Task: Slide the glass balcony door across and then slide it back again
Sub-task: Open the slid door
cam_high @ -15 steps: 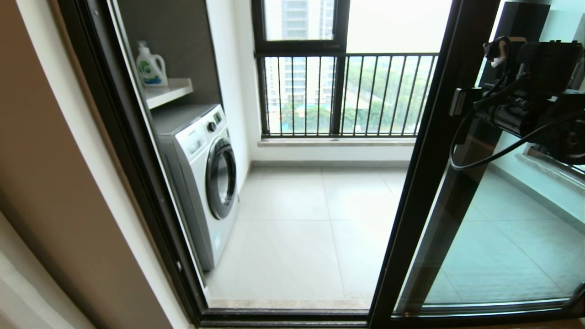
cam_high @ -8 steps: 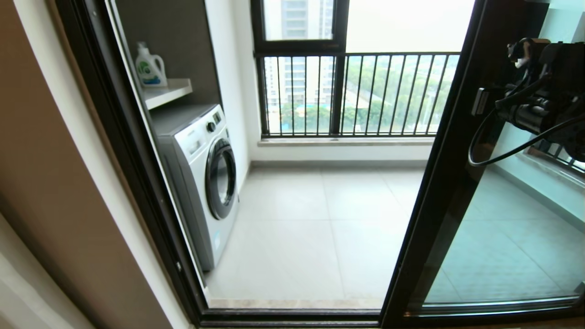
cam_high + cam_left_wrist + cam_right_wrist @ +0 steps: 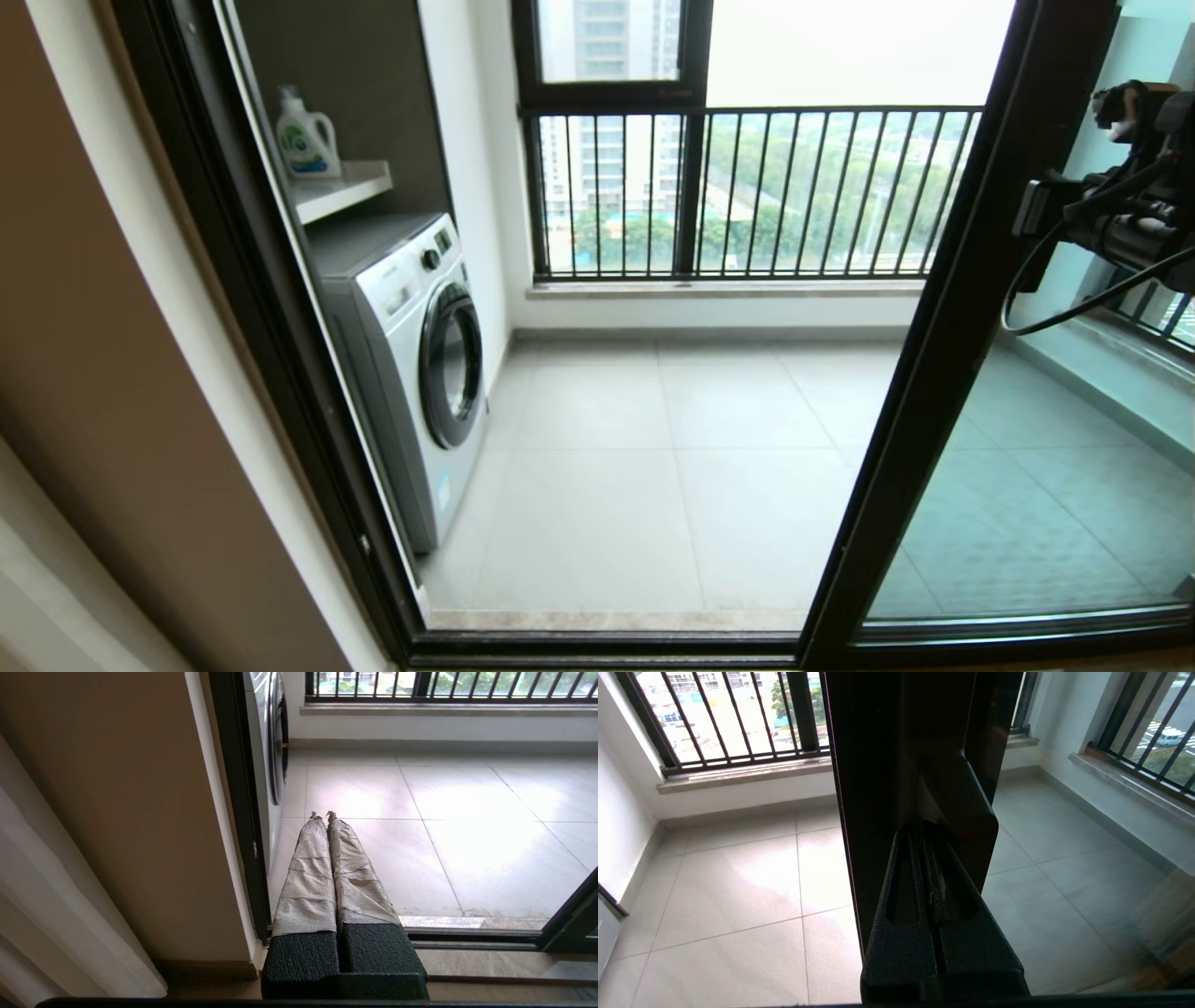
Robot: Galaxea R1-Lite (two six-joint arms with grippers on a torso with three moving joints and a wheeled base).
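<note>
The glass balcony door (image 3: 943, 355) stands at the right of the doorway, its black upright slanting across the head view. Its small latch handle (image 3: 1027, 207) sits on that upright. In the right wrist view my right gripper (image 3: 924, 830) is shut, fingertips pressed against the upright right beside the latch handle (image 3: 966, 807), with nothing between the fingers. My left gripper (image 3: 322, 814) is shut and empty, its fingers (image 3: 308, 872) wrapped in pale tape. It hangs low by the left door jamb (image 3: 238, 812), away from the door.
A white washing machine (image 3: 415, 364) stands inside the balcony at the left, with a detergent bottle (image 3: 306, 135) on a shelf above. A black-barred railing window (image 3: 738, 191) closes the far side. The door track (image 3: 607, 644) runs along the floor. A curtain (image 3: 56, 914) hangs left.
The door has slid to the right, with my right gripper moving along at its latch handle. The opening onto the balcony is wider. The left arm has not moved.
</note>
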